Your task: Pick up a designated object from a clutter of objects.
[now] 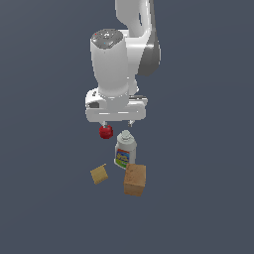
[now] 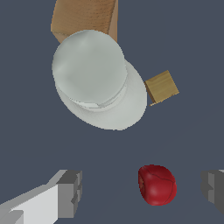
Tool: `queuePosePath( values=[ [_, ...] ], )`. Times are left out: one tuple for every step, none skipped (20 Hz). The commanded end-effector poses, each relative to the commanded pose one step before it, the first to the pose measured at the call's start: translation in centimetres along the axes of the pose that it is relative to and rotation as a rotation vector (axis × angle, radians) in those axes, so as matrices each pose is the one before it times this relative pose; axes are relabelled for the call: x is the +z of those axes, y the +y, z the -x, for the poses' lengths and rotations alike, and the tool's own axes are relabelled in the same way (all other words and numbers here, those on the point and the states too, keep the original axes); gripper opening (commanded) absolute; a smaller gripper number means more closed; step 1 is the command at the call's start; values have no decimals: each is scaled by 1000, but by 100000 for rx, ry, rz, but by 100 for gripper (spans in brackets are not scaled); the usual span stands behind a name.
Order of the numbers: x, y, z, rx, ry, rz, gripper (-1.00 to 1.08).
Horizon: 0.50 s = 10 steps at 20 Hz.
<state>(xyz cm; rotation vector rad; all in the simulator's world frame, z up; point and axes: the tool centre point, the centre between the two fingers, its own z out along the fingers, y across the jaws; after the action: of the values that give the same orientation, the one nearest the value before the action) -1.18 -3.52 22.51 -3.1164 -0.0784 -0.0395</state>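
The gripper (image 2: 140,190) hangs with jaws apart, the red ball (image 2: 157,184) between them but off-centre, nearer one finger. Descending so, that finger could nudge it away. Just beyond stands the bottle (image 2: 98,78), which the hand might clip.

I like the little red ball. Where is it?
The red ball sits just under the gripper, on the exterior view's left of the white bottle.

White bottle (image 1: 125,150): colourful label, print too blurry to read. No other txt.
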Motion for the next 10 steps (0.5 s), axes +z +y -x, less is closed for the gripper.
queuePosePath(
  values=[
    [2299,1590,1441,-1391,-385,349,100],
    [907,598,642,-587,-158,147,100],
    [890,580,674,-582,-161,147,100],
    [870,550,700,-588,-167,149,100],
    [816,508,697,-558,-162,142,100],
    [758,455,682,-538,-160,137,100],
    [701,411,664,-505,-154,129,100],
    [647,367,640,-479,-149,122,100],
    [595,329,614,-448,-142,114,100],
    [545,289,583,-424,-137,108,100]
  ],
)
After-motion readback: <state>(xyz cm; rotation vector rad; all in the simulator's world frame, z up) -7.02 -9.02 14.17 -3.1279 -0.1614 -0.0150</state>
